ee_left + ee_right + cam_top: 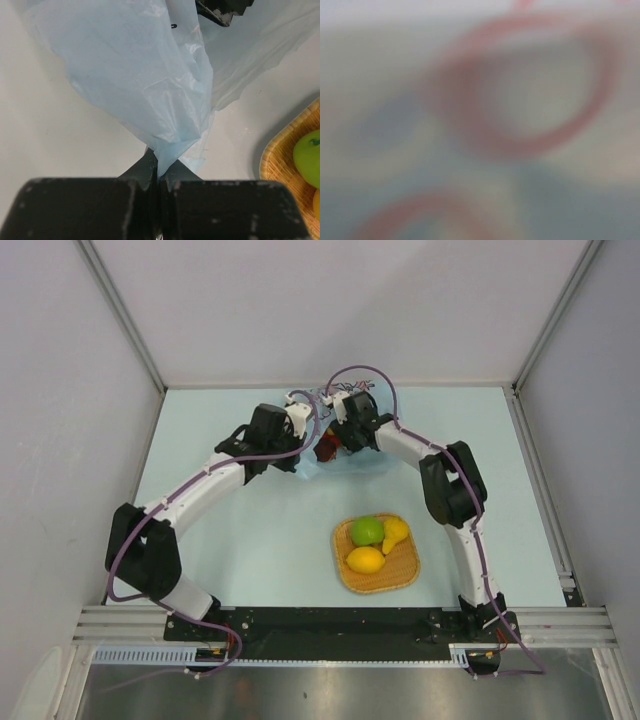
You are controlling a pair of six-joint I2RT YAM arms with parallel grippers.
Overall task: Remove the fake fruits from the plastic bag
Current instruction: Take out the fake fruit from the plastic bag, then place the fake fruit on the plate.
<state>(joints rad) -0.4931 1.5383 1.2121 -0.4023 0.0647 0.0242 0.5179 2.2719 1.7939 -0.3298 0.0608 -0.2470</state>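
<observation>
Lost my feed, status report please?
Left pincer shut on plastic bag. Right pincer at bag, state unclear. Three fruits on tray; dark red one at bag.

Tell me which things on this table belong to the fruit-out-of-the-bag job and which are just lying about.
Job in hand: plastic bag, pinched by the left gripper; dark red fruit at the bag; green fruit, lemon and yellow pear-like fruit, already out.
Nothing just lying about: orange woven tray is part of the job too, as it holds those three fruits.
</observation>
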